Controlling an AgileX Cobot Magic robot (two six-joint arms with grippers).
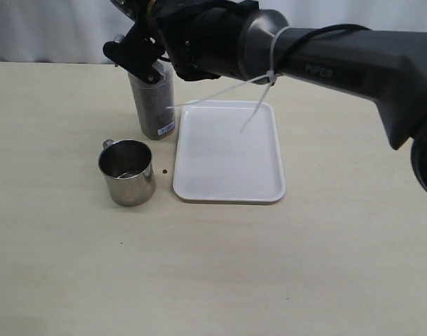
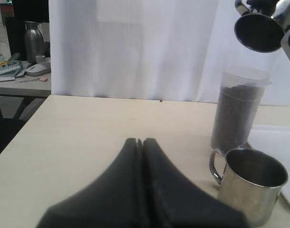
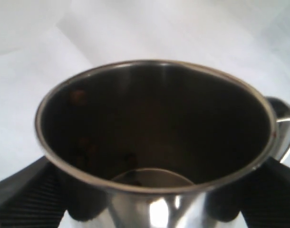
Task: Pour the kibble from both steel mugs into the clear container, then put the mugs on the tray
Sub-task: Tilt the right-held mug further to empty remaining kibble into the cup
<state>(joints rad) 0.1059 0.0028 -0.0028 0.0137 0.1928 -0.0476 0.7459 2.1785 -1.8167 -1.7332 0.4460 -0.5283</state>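
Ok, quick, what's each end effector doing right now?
Left end effector: closed, empty.
Right end effector: holding a steel mug, tipped above the clear container.

The right arm (image 1: 339, 66) reaches from the right across to the far left, held high. The right gripper (image 1: 138, 50) clamps a mug (image 3: 154, 137) between 2 wide-set fingers (image 3: 21, 199), tipped over. The left gripper (image 2: 142, 141) is held up at the near left, its 2 fingers pressed together.

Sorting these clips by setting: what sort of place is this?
Likely a robotics lab or office: a robot arm over a pale table, a white curtain behind, and a cluttered desk with a steel jug beyond.
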